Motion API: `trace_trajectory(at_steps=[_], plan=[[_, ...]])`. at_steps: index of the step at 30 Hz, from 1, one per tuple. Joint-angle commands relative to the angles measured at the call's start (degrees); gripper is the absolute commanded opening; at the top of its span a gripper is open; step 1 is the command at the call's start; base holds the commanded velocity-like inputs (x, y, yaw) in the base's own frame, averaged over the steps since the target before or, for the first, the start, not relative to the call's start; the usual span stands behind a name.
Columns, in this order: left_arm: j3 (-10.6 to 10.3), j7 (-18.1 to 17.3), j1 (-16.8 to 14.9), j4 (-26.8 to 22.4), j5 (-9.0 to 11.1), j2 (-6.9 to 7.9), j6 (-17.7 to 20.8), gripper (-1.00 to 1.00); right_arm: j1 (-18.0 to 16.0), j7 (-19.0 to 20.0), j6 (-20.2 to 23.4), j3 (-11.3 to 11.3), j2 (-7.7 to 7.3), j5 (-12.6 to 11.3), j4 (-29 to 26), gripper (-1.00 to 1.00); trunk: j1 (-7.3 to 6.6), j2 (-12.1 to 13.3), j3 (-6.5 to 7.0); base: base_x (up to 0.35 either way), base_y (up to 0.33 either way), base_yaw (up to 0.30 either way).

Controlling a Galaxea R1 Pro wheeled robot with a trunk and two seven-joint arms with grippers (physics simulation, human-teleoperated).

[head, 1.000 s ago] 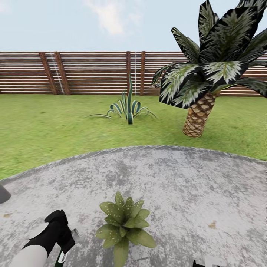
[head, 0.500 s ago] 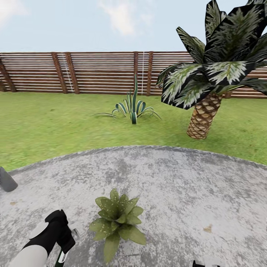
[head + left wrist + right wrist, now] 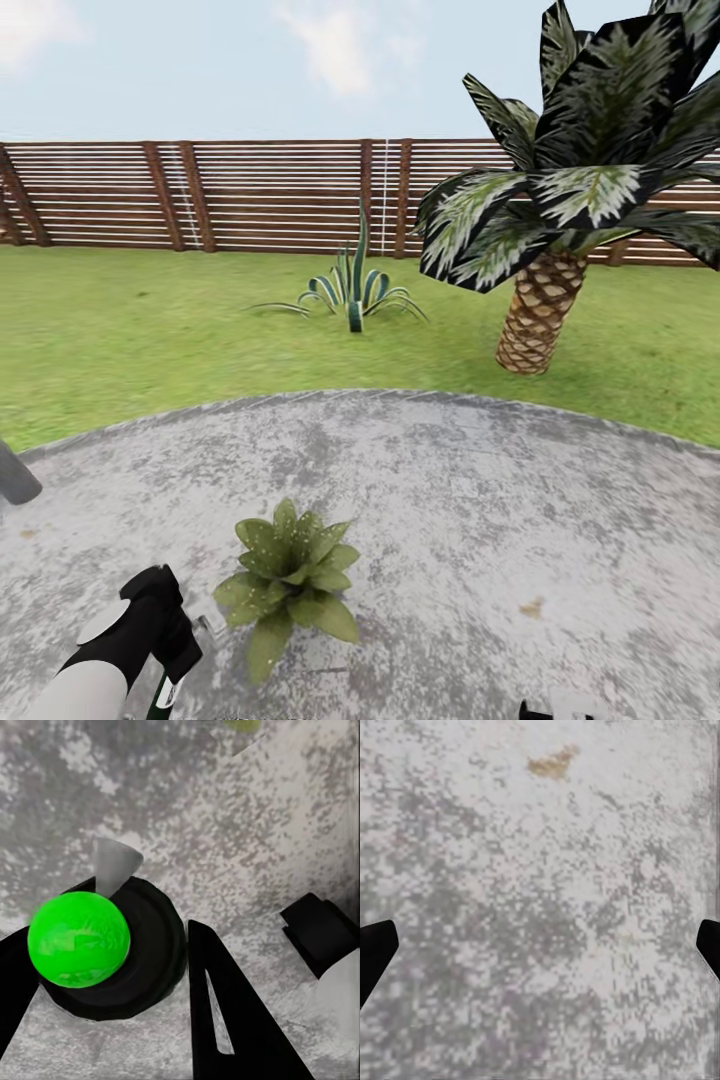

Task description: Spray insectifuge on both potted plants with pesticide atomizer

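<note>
Down the left gripper (image 3: 112, 975) we looked: its two black fingers (image 3: 225, 1020) sat on either side of the atomizer (image 3: 112, 952), a bright green ball on a round black body, with a pale grey cone nozzle (image 3: 115, 862) poking out. Mottled grey patio (image 3: 247, 817) lay beneath, and a black-and-white robot part (image 3: 326, 945) sat off to one side.

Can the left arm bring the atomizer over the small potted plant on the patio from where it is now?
Probably yes. The left gripper, shut on the atomizer, sits just beside the potted plant on the grey patio, and nothing stands between them.
</note>
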Motion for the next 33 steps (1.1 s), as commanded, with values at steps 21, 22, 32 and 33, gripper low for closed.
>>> trace_trajectory(at_steps=[21, 22, 32, 33], plan=[[0.5, 0.1, 0.1, 0.2, -0.3, 0.00, 0.3, -1.00, 0.0, -0.2, -0.1, -0.4, 0.04, 0.7, 0.2, 1.00, -0.01, 0.0, -0.05, 0.045, -0.189, 0.269], [1.2, 0.2, 0.6, 0.3, -0.3, 0.06, 0.3, -1.00, 0.0, -0.1, -0.1, -0.4, 0.04, 0.7, 0.2, 1.00, -0.01, 0.0, -0.05, 0.005, -0.002, 0.122], [6.3, 6.2, 2.7, 0.5, -0.3, -1.16, 0.2, -1.00, 0.0, -0.1, -0.2, -0.5, 0.03, 0.7, 0.1, 1.00, -0.01, 0.0, -0.05, 0.001, 0.000, 0.019], [6.4, 6.5, 2.8, 0.5, -0.3, -1.69, 0.2, -1.00, 0.0, -0.1, -0.2, -0.5, 0.03, 0.7, 0.1, 1.00, -0.01, 0.0, -0.05, 0.000, 0.000, 0.006]])
